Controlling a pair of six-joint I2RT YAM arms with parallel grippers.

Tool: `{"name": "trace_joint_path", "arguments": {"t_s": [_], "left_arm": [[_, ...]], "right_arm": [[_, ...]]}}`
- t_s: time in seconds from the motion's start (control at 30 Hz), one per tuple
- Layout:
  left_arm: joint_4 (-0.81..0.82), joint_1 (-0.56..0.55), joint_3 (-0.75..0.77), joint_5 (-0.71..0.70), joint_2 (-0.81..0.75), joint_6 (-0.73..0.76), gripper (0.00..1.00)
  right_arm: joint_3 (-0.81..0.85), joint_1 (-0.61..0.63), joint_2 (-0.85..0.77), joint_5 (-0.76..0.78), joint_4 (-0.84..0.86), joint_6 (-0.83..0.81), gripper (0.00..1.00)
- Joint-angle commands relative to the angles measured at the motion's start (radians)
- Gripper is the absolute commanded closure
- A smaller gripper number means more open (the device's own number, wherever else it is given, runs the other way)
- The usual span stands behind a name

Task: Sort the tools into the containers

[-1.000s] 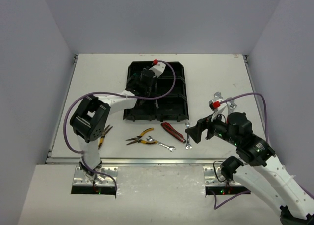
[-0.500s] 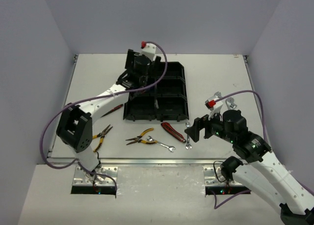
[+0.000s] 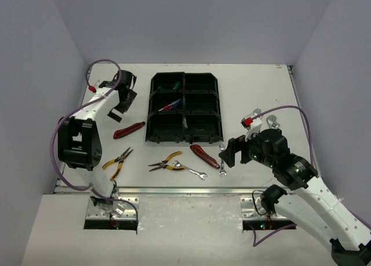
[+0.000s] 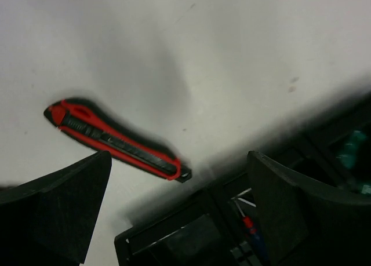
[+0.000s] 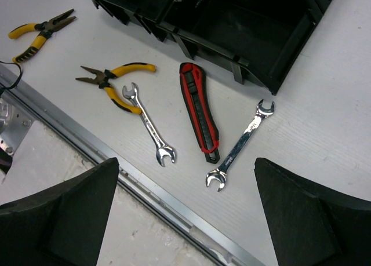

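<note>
The black tray of containers (image 3: 213,106) stands mid-table. A blue and red screwdriver (image 3: 168,106) lies in its middle-left compartment, also seen as the screwdriver (image 4: 250,226) in the left wrist view. My left gripper (image 3: 120,102) hangs open and empty left of the tray, above a red-black utility knife (image 3: 128,130) (image 4: 116,141). In front of the tray lie a second knife (image 5: 200,112), two silver wrenches (image 5: 149,124) (image 5: 242,144) and two yellow pliers (image 5: 113,80) (image 5: 37,34). My right gripper (image 5: 186,161) is open above the knife and wrenches.
A metal rail (image 5: 133,179) runs along the table's near edge just below the wrenches. The grey walls enclose the table on the left, back and right. The left arm's purple cable (image 3: 95,69) loops near the back left corner.
My left gripper opened over the tray, then swung left off it to the table's left side. The screwdriver now shows in the tray. The right gripper barely moved.
</note>
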Motion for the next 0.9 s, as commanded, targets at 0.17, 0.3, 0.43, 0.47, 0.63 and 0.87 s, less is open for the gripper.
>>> {"name": "trace_joint_path", "arguments": {"t_s": [0.17, 0.3, 0.43, 0.47, 0.63, 0.87], "left_arm": [[-0.121, -0.008, -0.093, 0.087, 0.084, -0.381, 0.0], [-0.09, 0.01, -0.095, 0.115, 0.165, -0.373, 0.0], [-0.081, 0.014, -0.106, 0.129, 0.22, -0.379, 0.03], [-0.07, 0.014, -0.113, 0.129, 0.226, -0.381, 0.04], [-0.048, 0.021, -0.13, 0.125, 0.26, -0.389, 0.34], [-0.055, 0.057, -0.093, 0.109, 0.256, -0.382, 0.82]], "right_arm": [[0.007, 0.001, -0.016, -0.027, 0.024, -0.008, 0.01], [0.005, 0.001, -0.018, -0.048, 0.024, -0.01, 0.01], [0.007, 0.001, -0.01, -0.056, 0.026, -0.013, 0.01], [0.007, 0.001, -0.006, -0.056, 0.027, -0.013, 0.01], [0.007, 0.001, 0.007, -0.063, 0.034, -0.013, 0.01], [0.008, 0.0, 0.014, -0.062, 0.034, -0.015, 0.01]]}}
